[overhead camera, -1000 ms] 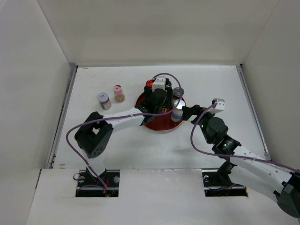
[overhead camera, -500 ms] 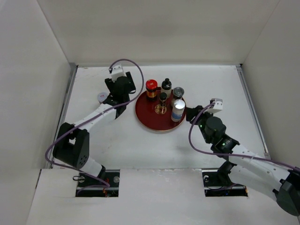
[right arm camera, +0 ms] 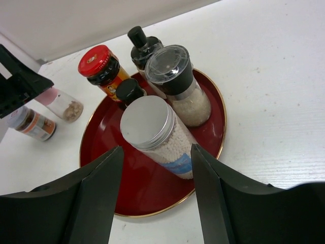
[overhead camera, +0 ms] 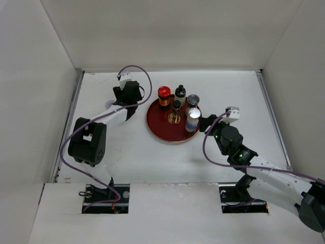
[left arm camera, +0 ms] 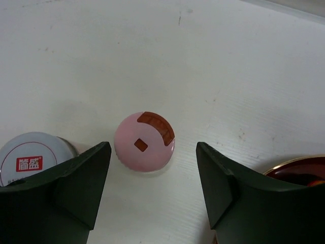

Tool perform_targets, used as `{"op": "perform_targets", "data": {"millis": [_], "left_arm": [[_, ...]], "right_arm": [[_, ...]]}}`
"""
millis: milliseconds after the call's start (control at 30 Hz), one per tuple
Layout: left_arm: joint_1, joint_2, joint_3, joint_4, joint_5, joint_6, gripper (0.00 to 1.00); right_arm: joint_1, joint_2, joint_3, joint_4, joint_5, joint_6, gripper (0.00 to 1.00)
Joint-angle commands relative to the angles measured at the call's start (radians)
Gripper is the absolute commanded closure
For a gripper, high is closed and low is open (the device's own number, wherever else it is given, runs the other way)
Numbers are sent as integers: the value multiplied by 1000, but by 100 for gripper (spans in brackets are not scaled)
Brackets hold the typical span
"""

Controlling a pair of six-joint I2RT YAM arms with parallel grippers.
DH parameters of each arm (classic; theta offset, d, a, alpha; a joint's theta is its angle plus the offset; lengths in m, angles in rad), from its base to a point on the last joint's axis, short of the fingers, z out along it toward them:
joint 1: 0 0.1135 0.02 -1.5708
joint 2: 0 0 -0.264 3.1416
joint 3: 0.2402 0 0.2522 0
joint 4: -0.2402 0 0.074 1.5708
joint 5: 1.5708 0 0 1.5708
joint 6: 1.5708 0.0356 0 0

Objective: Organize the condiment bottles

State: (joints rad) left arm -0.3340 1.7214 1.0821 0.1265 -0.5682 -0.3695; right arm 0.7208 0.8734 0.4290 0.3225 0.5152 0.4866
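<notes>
The pink-capped jar [left arm camera: 144, 141] stands on the white table just left of the tray. My left gripper [left arm camera: 152, 148] hovers open above it, a finger on each side, not touching. The white-lilac-capped jar [left arm camera: 30, 157] stands beside the left finger. On the dark-red tray [right arm camera: 101, 147] stand the silver-capped jar [right arm camera: 147, 122], the grey-capped grinder [right arm camera: 170, 63], the red-capped jar [right arm camera: 96, 61] and two black-capped bottles [right arm camera: 138, 36]. My right gripper [right arm camera: 157, 150] is open at the tray's right edge, its fingers framing the silver-capped jar with a gap on both sides.
White walls close in the table on the left, back and right. The left arm [overhead camera: 101, 122] stretches along the table's left side; the right arm [overhead camera: 238, 150] lies at the front right. The tray [overhead camera: 160, 127] sits mid-table.
The left arm has swung from over the tray out to the left and now hangs over the pink-capped jar. A small black bottle now shows on the tray. The right gripper barely shifted.
</notes>
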Motion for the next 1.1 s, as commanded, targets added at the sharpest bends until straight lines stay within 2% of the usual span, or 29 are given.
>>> {"op": "perform_targets", "data": {"millis": [0, 67, 167, 467, 667, 867, 1067], "left_arm": [[23, 18, 76, 18, 14, 4, 38], [31, 32, 93, 15, 14, 7, 45], [33, 40, 101, 5, 13, 6, 50], [26, 56, 78, 4, 21, -5, 45], [22, 41, 76, 4, 28, -11, 64], [-9, -149, -13, 79, -8, -17, 68], [-147, -327, -93, 76, -48, -16, 68]], "right_arm": [[7, -10, 31, 39, -11, -3, 38], [7, -10, 31, 39, -11, -3, 37], [4, -13, 30, 38, -11, -3, 37], [6, -19, 30, 35, -11, -3, 37], [6, -22, 30, 35, -11, -3, 36], [6, -25, 28, 35, -9, -3, 36], [6, -28, 27, 36, -9, -3, 36]]}}
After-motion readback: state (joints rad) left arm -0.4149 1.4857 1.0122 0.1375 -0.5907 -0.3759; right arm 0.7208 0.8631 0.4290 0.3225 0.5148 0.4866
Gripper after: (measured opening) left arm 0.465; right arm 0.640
